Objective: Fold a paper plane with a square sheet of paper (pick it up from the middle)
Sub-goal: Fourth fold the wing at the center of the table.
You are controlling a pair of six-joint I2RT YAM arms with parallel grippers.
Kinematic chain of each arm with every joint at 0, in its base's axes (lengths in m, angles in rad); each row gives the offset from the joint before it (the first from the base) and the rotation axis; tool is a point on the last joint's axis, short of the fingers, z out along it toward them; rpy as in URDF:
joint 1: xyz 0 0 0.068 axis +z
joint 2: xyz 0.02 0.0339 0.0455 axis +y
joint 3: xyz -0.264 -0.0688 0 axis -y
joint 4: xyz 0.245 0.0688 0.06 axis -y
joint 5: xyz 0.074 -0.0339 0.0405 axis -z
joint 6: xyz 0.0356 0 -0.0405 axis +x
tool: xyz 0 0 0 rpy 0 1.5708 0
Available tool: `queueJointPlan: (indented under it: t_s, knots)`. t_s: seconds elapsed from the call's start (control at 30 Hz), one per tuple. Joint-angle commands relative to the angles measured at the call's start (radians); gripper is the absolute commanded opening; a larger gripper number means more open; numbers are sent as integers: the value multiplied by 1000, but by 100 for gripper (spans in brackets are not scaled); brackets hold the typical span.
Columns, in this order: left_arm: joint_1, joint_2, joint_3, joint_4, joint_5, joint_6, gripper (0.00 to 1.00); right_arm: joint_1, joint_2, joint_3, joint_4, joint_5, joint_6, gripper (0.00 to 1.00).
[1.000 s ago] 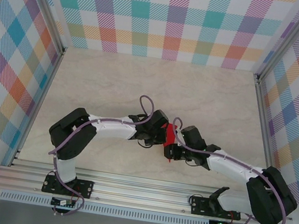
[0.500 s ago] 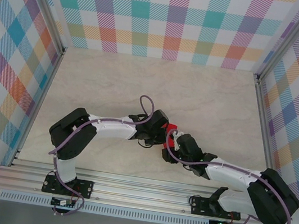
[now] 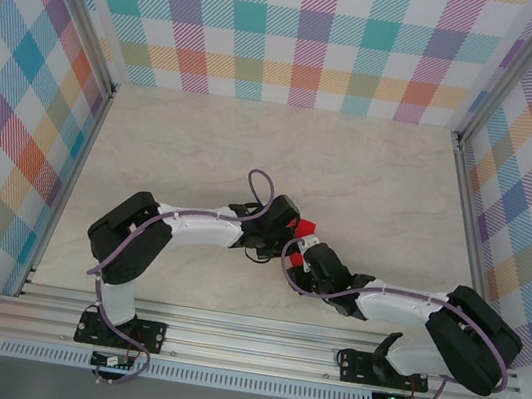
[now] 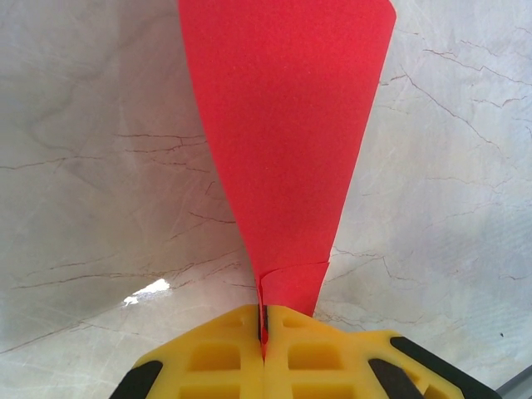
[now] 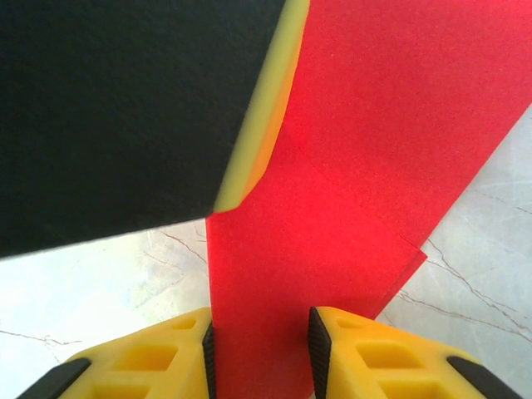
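From above, the two arms met a little nearer the near edge of the tabletop point(image 3: 382, 167) than its middle. The paper plane point(image 3: 305, 227) showed as a small red patch between the left claw point(image 3: 288, 231) and the right claw point(image 3: 308, 250), which crowded each other closely. The plaid walls point(image 3: 312, 35) along the far and side edges stood well apart from the work.

In the left wrist view, the left claw was clenched on the narrow end of the red paper, its yellow fingers point(image 4: 216, 353) pressed together with the sheet pinched in the seam. The paper widened away from the grip and hung above the marbled tabletop. A short crease or overlap lay just beyond the fingertips.

In the right wrist view, the right claw's fingers point(image 5: 179, 353) stood on either side of a red strip that filled the gap between them. Whether they actually pinched the paper I could not tell. A fold edge ran across the paper beyond them, and the dark flank of the left claw loomed at the upper left, touching or just beside the sheet.

The step in hand looked like a late fold or pressing of a crease, one claw anchoring and the other working. The next move probably called for the right claw to close squarely on the layers without tugging them from the left grip. The nearness of the left claw left it little room.
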Motion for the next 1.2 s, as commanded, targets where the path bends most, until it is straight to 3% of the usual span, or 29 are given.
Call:
queueJointPlan:
  t_s: [0.0,0.27,0.47,0.57,0.93,1.17]
  knots:
    - [4,5,26,-18,15,4,0,7,-5,13,38,26,-33,30]
    - [4,1,25,-30,8,7,0,7,14,32,12,23,-26,15]
    - [4,-16,19,-37,-9,6,4,7,19,34,3,0,-10,10]
    - [4,-34,17,-39,-19,7,9,7,20,29,6,-6,-3,10]
    - [4,-23,7,-30,-7,2,5,8,-52,56,-46,-60,46,27]
    - [4,-35,0,-24,-5,0,5,7,-33,50,25,-53,23,29]
